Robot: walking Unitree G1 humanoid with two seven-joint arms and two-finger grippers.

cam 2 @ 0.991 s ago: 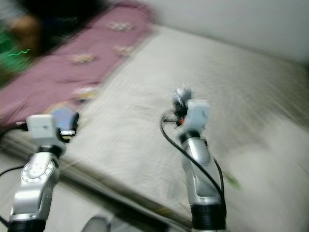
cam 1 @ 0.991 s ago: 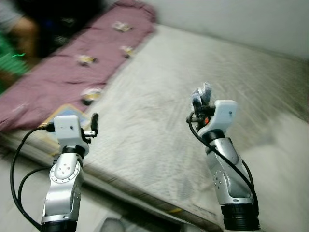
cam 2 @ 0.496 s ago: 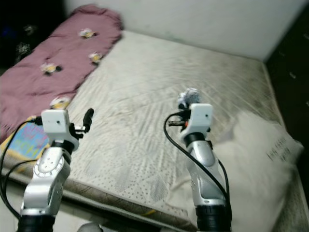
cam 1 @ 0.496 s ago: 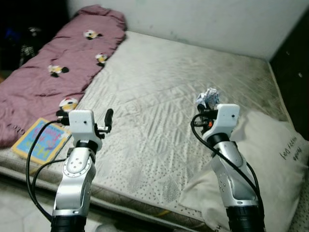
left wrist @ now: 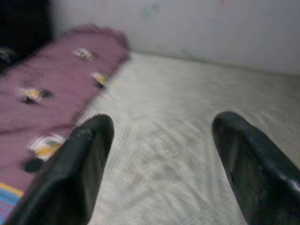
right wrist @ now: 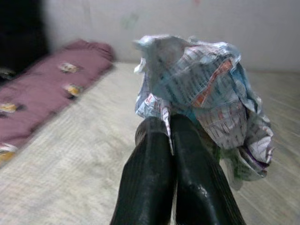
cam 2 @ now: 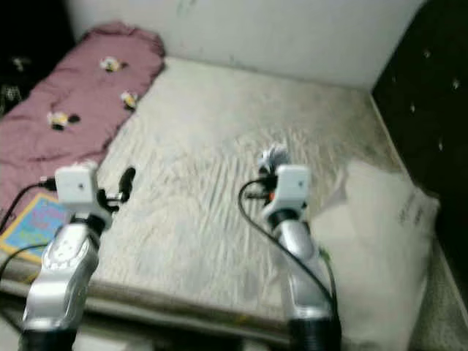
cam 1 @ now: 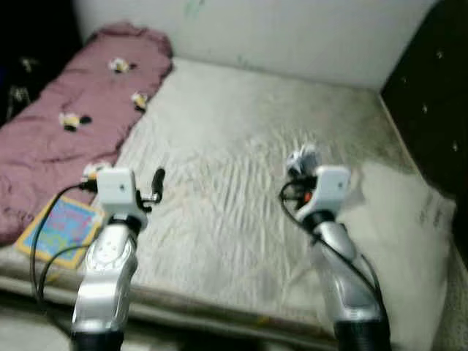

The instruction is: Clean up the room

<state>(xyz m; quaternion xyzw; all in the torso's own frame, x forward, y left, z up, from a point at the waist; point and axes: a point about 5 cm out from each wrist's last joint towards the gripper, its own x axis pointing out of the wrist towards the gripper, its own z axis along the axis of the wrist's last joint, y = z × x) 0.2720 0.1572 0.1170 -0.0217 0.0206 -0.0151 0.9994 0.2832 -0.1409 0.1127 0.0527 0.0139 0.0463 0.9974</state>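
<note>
Both silver arms are up in front of the robot, over the near edge of the bed. The right gripper has its jaws pressed tight together, pinching a crumpled wad of printed paper; the wad sits right at the fingertips, held up in the air above the mattress. From the head camera it's a small pale scrunch just above the white wrist block, roughly over the middle of the bed. The print on it looks blue with some red and orange, but it's too crumpled to read anything.

The left gripper is empty, with its jaws spread wide, and bare mattress shows in the gap between the two black fingers. It hangs over the left part of the bed, near the front edge.

Just left of that arm, a colourful book lies flat at the front left corner of the bed, with a yellow border and a blue and pink cover. It's touching the end of a maroon blanket, which runs along the left side of the bed toward the wall and has little cartoon patches dotted on it.

On the right side a white pillow lies against the mattress, with some dark lettering on it that's too blurry to make out. Past it stands a dark tufted headboard, and a pale wall runs along the far side of the bed.
</note>
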